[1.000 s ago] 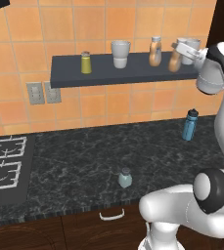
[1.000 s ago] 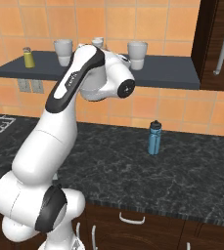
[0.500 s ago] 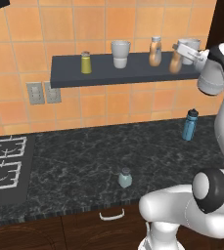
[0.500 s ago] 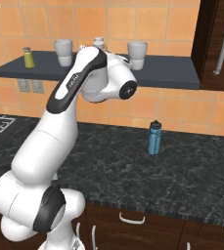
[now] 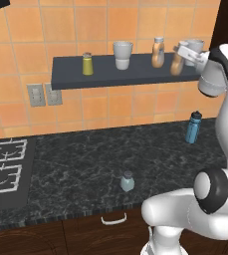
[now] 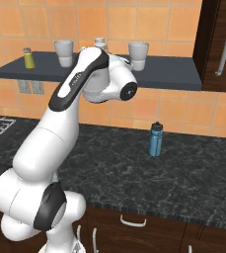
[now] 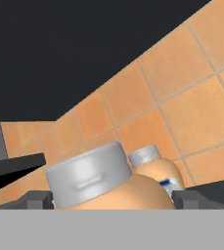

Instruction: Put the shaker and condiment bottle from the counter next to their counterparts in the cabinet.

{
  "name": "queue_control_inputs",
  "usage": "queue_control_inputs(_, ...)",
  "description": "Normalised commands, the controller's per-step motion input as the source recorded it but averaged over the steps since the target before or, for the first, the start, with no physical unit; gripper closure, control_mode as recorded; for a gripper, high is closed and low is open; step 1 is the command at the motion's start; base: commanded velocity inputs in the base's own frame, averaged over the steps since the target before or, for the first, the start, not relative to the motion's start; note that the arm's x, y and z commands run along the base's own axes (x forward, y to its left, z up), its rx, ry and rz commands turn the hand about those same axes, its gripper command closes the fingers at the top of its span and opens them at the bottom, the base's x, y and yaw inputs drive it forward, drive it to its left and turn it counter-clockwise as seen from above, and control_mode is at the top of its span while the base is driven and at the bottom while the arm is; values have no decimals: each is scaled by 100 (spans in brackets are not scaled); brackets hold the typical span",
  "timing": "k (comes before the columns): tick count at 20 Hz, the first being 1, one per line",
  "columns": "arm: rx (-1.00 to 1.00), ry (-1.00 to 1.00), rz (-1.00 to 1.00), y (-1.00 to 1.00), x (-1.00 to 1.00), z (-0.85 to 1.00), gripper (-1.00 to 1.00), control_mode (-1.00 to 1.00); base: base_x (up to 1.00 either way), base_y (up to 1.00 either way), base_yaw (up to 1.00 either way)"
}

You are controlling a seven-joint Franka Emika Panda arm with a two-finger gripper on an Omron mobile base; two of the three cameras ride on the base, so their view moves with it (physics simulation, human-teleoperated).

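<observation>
Two bottles stand close together at the right part of the cabinet (image 5: 70,74): the curvy orange bottle (image 5: 158,53) with its grey cap, and just right of it the condiment bottle (image 5: 176,63), amber-orange, standing on the shelf board. The gripper (image 5: 181,52) is at the condiment bottle's top. In the hand view the dark fingertips (image 7: 35,199) stand spread wide on either side of the near bottle (image 7: 108,188), apart from its shoulders; whether either pad touches it cannot be told. A second capped bottle (image 7: 152,163) shows right behind it.

Further along the shelf: a yellow-green shaker (image 5: 87,64) towards the left end, a pale cup (image 5: 122,55) between it and the curvy bottle, and another pale cup (image 6: 138,56) behind the arm's wrist. Contents of both cups cannot be seen.

On the counter (image 5: 75,169), the shaker (image 5: 127,182), small and blue-grey, stands upright near the front edge, well apart from everything. A blue bottle (image 5: 193,127) stands by the tiled wall under the shelf's right end. Stove grates (image 5: 3,167) occupy the counter's left end.
</observation>
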Motion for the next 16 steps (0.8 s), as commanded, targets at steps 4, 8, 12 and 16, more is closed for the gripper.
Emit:
queue_control_inputs(4, 0, 0, 0, 0, 19, 0, 100, -100, 0, 0, 0)
queue_control_inputs(8, 0, 0, 0, 0, 9, 0, 100, -100, 0, 0, 0)
queue_control_inputs(12, 0, 0, 0, 0, 3, 0, 100, -100, 0, 0, 0)
queue_control_inputs(16, 0, 0, 0, -1, 2, 0, 100, -100, 0, 0, 0)
